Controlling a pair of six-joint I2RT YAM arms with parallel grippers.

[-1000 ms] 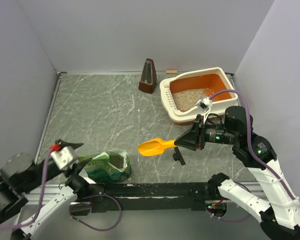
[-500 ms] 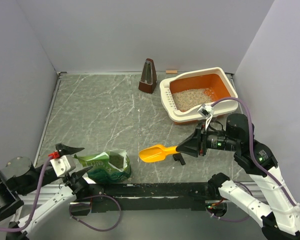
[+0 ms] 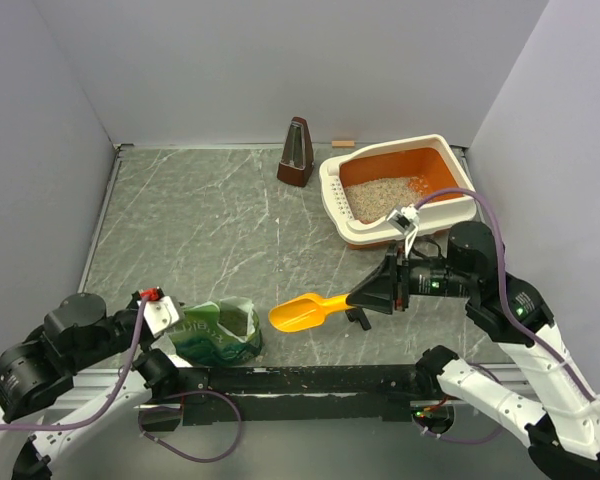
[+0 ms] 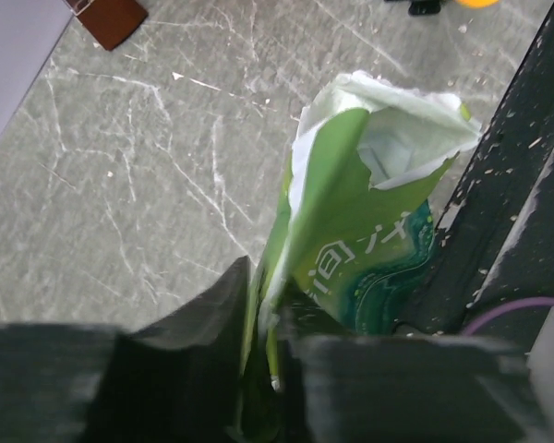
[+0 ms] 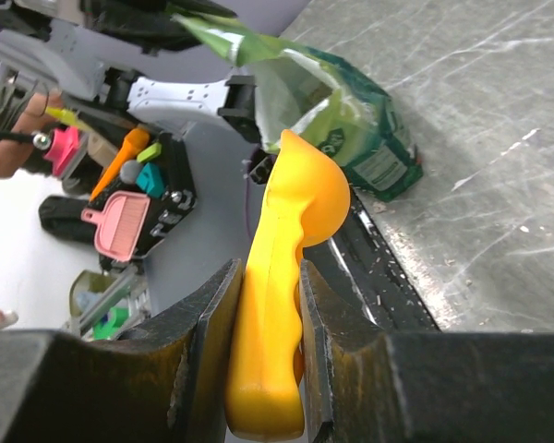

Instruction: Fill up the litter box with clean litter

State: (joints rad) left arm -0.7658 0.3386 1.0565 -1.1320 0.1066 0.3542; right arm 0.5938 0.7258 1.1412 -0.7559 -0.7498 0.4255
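The litter box point(image 3: 332, 196) stands at the back right, cream outside and orange inside, with pale clean litter point(image 3: 375, 197) lying over its floor. My right gripper point(image 3: 368, 296) is shut on the handle of an orange scoop point(image 3: 300, 312), which points left in front of the box. In the right wrist view the scoop point(image 5: 282, 277) is clamped between the fingers of the right gripper point(image 5: 270, 369). At the near left edge an open green bag point(image 3: 220, 332) stands upright. My left gripper point(image 4: 266, 369) pinches the bag's point(image 4: 369, 221) thin side edge.
A brown metronome point(image 3: 297, 152) and a small wooden block point(image 3: 342, 144) stand by the back wall. A small black piece point(image 3: 358, 319) lies below the scoop's handle. The black rail point(image 3: 310, 378) runs along the near edge in front of the bag. Grey walls close in both sides.
My left gripper came down and right to the bag and closed on its edge. The right gripper carried the scoop slightly left and nearer to the bag.
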